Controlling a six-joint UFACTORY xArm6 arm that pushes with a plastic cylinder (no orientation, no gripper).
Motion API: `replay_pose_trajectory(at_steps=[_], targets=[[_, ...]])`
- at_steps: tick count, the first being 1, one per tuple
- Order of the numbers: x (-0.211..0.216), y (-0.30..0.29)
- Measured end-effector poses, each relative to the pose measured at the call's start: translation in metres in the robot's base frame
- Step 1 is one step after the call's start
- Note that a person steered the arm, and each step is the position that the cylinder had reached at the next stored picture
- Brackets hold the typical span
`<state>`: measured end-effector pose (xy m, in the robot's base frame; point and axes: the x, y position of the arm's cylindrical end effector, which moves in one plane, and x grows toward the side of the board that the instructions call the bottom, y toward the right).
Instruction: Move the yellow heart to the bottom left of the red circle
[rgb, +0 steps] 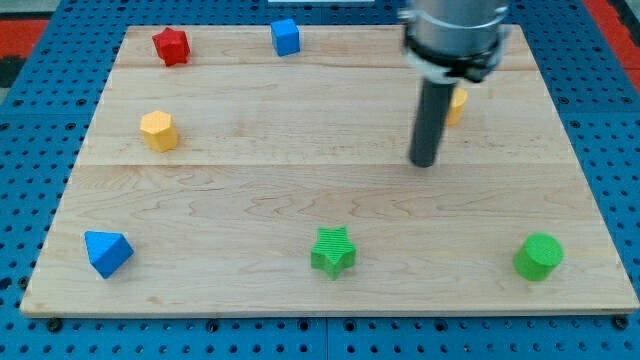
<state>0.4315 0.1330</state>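
The rod's tip (424, 163) rests on bare wooden board (250, 190), holding nothing, just below and left of a yellow block (458, 103) half hidden behind the rod, its shape unclear.

One camera looks down, apparently from the front, over the whole wooden board (300, 120).

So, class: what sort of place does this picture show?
Probably a robotics lab bench: a wooden board on a blue pegboard, small blocks such as the green star, and my tip above the board.
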Motion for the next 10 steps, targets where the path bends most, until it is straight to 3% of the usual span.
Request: replay_pose_trajectory(at_steps=[4, 6, 7, 10], targets=[[-0.023, 0.049], [-0.078, 0.048], [-0.072, 0.015], [-0.114, -0.064]])
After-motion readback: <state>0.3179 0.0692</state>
